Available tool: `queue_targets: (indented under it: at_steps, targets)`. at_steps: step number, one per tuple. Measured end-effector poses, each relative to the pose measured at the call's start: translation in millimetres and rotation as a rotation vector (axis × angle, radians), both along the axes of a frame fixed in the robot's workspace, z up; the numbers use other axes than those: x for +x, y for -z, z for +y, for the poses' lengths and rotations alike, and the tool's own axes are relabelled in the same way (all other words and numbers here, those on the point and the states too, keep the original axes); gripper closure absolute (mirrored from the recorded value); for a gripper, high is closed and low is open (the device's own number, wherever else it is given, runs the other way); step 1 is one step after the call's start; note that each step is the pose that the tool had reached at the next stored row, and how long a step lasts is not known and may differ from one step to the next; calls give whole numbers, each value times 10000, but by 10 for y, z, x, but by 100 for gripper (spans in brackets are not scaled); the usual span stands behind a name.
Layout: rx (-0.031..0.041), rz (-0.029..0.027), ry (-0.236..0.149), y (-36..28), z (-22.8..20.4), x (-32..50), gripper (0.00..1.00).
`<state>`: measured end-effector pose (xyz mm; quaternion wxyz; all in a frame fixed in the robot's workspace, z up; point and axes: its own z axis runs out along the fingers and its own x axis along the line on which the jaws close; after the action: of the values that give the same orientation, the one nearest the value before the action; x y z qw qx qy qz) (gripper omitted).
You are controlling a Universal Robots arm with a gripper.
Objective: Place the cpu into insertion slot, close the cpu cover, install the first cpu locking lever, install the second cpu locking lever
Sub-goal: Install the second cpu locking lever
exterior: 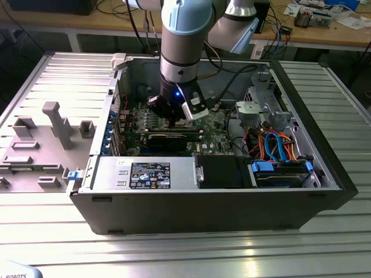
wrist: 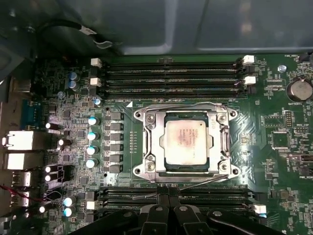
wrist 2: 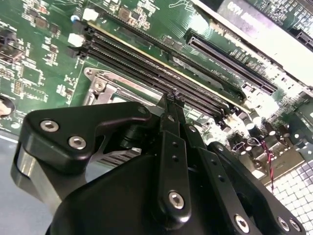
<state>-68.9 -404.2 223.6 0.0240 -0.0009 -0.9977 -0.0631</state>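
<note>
An open computer case (exterior: 208, 197) lies on a ribbed metal worktop (exterior: 174, 255), with cluttered wooden benches (exterior: 324, 29) behind and a grey plastic jig (exterior: 55, 124) to the exterior view's left. The arm (exterior: 182, 40) reaches down into the case, hiding part of the green board (exterior: 211, 124) there. In the first wrist view the chip (wrist: 188, 138) sits in its socket (wrist: 182, 141) with the metal frame (wrist: 149, 139) down around it. The hand (wrist 2: 171, 105) hangs just beside the socket, fingers pressed together with nothing between them.
</note>
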Motion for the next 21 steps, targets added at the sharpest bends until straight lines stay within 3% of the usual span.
queue_targets:
  at_steps: [7,12,21]
  targets:
    - [70,16,-148,29,-22,-47,89]
    - [209,19,-346,57,-38,-72,89]
    - [223,48,-519,92,-61,-113,89]
